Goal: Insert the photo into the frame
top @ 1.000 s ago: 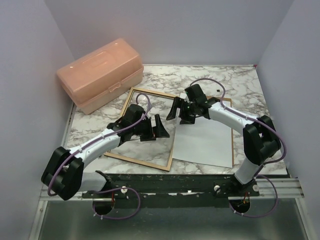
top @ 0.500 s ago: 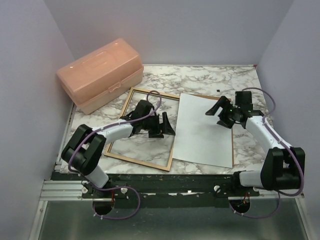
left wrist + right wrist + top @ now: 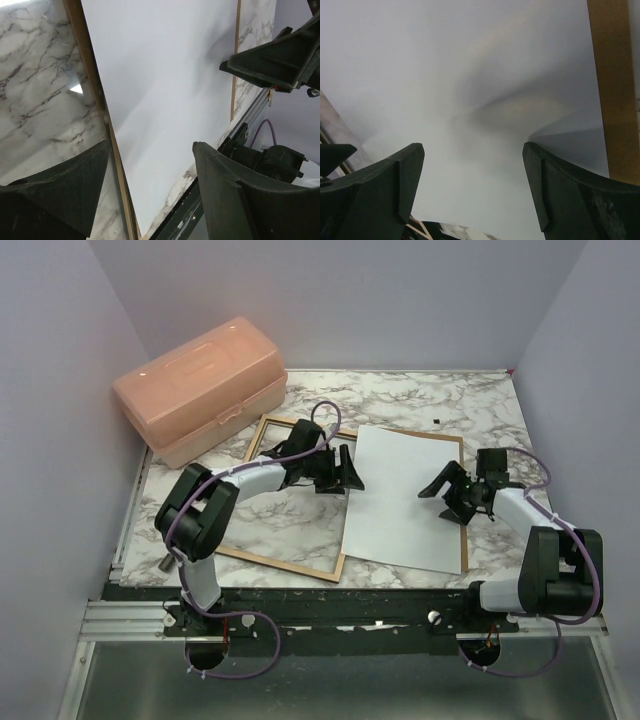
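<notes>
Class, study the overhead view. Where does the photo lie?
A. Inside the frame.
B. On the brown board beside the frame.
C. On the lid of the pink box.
B: the photo lies white side up on the brown board, to the right of the frame, not inside it.

The marble-patterned table (image 3: 470,400) carries several things. At ten o'clock, by the far left corner, sits a closed peach-pink plastic box (image 3: 200,390). Left of centre, toward eight o'clock, the frame (image 3: 275,558) lies flat (tan wood side up, marble showing through it). At four o'clock lies a brown backing board (image 3: 615,90), mostly covered by the photo (image 3: 400,510), white back up. A small black speck (image 3: 437,420) sits at one o'clock.
</notes>
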Action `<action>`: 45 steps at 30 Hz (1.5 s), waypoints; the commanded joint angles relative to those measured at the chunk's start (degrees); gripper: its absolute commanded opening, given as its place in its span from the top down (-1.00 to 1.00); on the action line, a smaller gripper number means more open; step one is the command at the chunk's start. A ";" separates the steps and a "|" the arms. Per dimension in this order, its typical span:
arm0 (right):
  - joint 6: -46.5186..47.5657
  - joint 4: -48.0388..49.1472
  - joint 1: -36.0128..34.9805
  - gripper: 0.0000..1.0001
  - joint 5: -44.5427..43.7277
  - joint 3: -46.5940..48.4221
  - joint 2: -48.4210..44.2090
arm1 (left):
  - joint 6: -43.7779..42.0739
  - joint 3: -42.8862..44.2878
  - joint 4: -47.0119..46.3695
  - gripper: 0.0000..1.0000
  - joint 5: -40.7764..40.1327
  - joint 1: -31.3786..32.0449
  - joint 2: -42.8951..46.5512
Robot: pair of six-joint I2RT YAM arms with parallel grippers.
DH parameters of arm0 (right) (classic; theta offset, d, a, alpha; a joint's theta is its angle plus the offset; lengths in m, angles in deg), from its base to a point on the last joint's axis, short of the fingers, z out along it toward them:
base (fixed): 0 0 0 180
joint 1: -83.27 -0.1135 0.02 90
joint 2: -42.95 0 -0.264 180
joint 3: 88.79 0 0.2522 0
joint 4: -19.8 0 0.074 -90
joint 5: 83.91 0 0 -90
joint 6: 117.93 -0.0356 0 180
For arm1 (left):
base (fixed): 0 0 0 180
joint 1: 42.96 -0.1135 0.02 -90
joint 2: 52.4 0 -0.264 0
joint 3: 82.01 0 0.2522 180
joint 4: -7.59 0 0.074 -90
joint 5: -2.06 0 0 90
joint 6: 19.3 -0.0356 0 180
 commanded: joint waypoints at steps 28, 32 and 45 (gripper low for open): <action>0.94 7.32 0.14 -0.75 6.74 -6.60 3.49 | -1.03 5.95 0.30 -0.23 0.24 0.20 -8.49; 1.11 7.38 0.14 -0.74 7.12 -6.59 3.51 | 0.66 3.95 -4.79 -0.08 2.40 0.33 -7.51; 1.02 7.46 0.12 -0.74 9.15 -6.38 2.21 | 3.77 0.54 -9.96 0.71 3.07 0.35 -5.68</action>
